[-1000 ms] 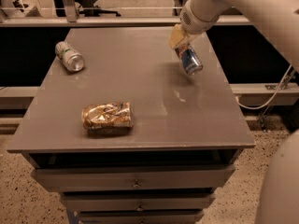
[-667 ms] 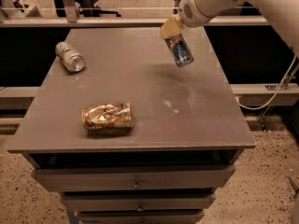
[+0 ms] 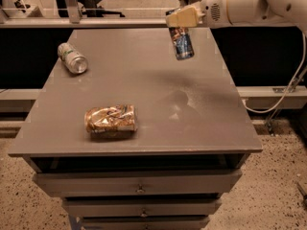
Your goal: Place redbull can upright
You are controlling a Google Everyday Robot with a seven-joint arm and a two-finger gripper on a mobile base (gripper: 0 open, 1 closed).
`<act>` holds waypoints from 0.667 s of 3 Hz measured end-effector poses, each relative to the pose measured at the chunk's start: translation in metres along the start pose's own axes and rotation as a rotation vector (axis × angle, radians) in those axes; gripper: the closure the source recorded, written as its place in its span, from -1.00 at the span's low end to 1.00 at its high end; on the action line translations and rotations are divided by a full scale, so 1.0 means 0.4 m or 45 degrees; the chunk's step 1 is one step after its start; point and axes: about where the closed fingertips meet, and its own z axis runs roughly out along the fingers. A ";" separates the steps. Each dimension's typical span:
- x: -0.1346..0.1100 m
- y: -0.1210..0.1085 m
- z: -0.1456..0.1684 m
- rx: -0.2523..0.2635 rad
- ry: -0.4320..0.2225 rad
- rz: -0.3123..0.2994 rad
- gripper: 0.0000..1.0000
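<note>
The redbull can (image 3: 183, 43), slim and blue and silver, hangs nearly upright in the air above the far right part of the grey table (image 3: 144, 99). My gripper (image 3: 180, 19) is shut on the can's top end, reaching in from the right on a white arm. The can's lower end is well above the tabletop and leans slightly to the right.
A green and silver can (image 3: 72, 58) lies on its side at the table's far left. A gold-brown foil snack bag (image 3: 111, 120) lies near the front left. Drawers (image 3: 139, 188) sit under the tabletop. A cable hangs at the right.
My gripper has lifted the redbull can up and to the left, away from the tabletop. The can now hangs closer to upright.
</note>
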 end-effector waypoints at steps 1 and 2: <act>-0.005 0.026 -0.025 -0.147 -0.174 -0.066 1.00; 0.028 0.082 -0.034 -0.306 -0.301 -0.191 1.00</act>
